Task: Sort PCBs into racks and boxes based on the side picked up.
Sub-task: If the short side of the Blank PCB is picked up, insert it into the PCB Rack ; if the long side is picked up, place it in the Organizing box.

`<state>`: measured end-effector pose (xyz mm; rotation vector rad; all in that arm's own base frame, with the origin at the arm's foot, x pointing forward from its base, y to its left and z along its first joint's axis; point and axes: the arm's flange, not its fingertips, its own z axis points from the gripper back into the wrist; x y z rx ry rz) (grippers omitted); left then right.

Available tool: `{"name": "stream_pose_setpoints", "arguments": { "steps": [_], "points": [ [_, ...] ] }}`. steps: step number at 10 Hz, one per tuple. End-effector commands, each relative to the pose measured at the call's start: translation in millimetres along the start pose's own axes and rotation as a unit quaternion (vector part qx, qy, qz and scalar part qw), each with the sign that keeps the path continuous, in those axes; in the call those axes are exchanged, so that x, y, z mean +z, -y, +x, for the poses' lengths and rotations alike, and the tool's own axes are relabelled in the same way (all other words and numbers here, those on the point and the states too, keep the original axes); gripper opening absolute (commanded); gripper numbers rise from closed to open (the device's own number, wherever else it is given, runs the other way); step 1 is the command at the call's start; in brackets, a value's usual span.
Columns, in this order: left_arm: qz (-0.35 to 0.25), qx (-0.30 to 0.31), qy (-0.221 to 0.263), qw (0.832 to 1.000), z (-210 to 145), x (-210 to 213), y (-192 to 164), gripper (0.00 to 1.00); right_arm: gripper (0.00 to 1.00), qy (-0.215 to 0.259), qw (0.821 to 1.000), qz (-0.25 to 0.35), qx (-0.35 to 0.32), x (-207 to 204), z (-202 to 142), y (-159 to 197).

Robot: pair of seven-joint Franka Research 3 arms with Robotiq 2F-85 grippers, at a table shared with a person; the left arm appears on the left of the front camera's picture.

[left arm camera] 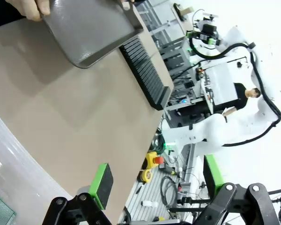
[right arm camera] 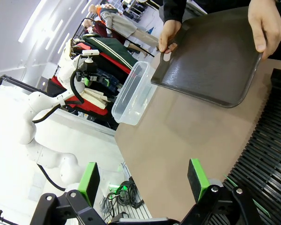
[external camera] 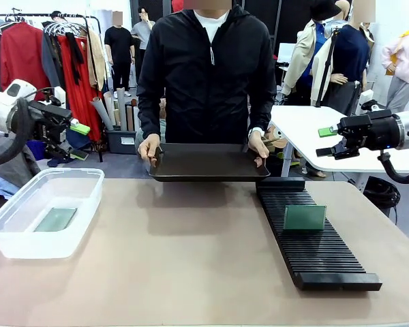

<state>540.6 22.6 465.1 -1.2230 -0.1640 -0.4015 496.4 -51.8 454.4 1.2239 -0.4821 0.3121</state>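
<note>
One PCB (external camera: 56, 219) lies flat inside the clear box (external camera: 27, 246) at the table's left. A second PCB (external camera: 305, 217) stands upright in the slots of the long black rack (external camera: 320, 262) on the right. My left gripper (external camera: 78, 142) hangs open and empty above the left edge, behind the box. My right gripper (external camera: 326, 142) is open and empty too, off the right side above the rack's far end. In the left wrist view the left gripper (left arm camera: 157, 180) has nothing between its green pads (left arm camera: 101, 185). The right wrist view shows the right gripper (right arm camera: 143, 180) empty.
A person at the far side holds a smooth black tray (external camera: 208, 163) with both hands, a hand (external camera: 148, 146) at each end, just above the table's far edge. A white table (external camera: 307, 129) stands behind on the right.
</note>
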Motion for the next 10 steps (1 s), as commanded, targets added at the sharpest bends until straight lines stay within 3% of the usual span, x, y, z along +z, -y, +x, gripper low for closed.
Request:
{"name": "stream_pose_setpoints", "arguments": {
  "steps": [1, 3, 4, 10],
  "points": [
    [-0.035, 0.002, 0.013, 0.999, 6.7, 13.1, 0.8, 1.0, 1.0, 0.001, 1.0, 0.0, 0.001, 0.1, 0.8, -1.7],
    [-0.03, 0.003, 0.027, 0.999, 9.5, 10.1, 1.3, 1.0, 1.0, 0.001, 1.0, 0.0, 0.001, 0.1, 0.8, -1.7],
    [-0.023, 0.002, 0.007, 1.0, 0.9, 8.8, -1.7, 1.0, 1.0, 0.001, 1.0, 0.0, 0.001, 0.1, 0.8, -1.7],
    [-0.023, 0.002, 0.007, 1.0, 0.9, 8.8, -1.7, 1.0, 1.0, 0.001, 1.0, 0.0, 0.001, 0.1, 0.8, -1.7]
  ]
}}
